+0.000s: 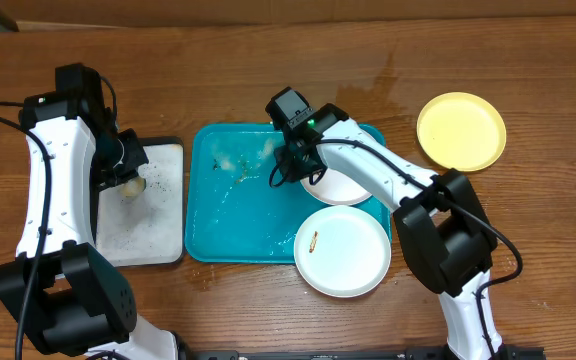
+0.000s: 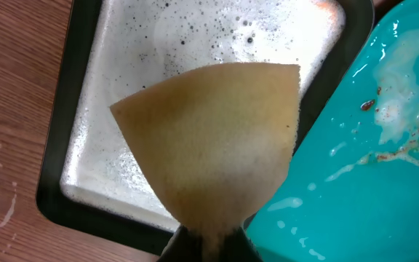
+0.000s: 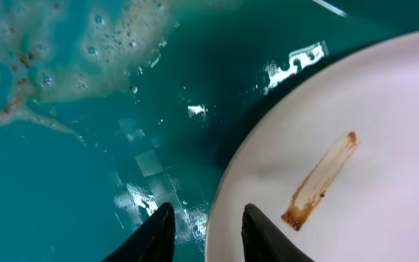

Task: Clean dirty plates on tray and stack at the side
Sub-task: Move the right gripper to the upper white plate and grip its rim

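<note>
Pinching porous tan sponge (image 2: 217, 145), left fingers (image 2: 185, 249) | right fingers (image 3: 155, 236) parted astride round plate (image 3: 384, 109)

So the whole backdrop is basically one brown wooden table (image 1: 258, 60), reddish grain running across it. Toward the table's far right there's a wet patch (image 1: 383, 88) catching a pale glare from the light above. Along the table's far edge runs a tan cardboard-looking strip (image 1: 268, 8); at the table's near edge, a black bar (image 1: 368, 353). Lighting's even, shadows soft.
</note>
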